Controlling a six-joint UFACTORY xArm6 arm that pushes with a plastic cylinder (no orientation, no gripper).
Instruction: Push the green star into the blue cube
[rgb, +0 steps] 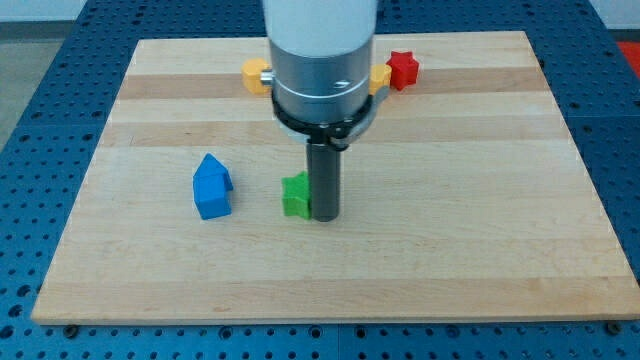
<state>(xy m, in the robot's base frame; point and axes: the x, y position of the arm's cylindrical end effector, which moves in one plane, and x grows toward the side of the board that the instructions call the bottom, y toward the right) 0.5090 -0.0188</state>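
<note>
My tip (327, 216) rests on the wooden table (480, 250) just below the frame's centre, pressed against the right side of the green star (295, 195), whose right edge the rod hides, so its full shape is hard to make out. I carry no fingers, only this dark rod, so there is nothing to spread or pinch. The blue cube (212, 187) sits to the left of the star, near but apart from it, with bare wood between them; its top looks peaked rather than flat. My pale cylindrical body fills the upper centre of the frame and is cut off by the top edge. Behind it, a yellow block (256, 74) peeks out at the upper left of my body, and another yellow block (380, 77) shows only a sliver at its right, touching a red star (403, 69).
</note>
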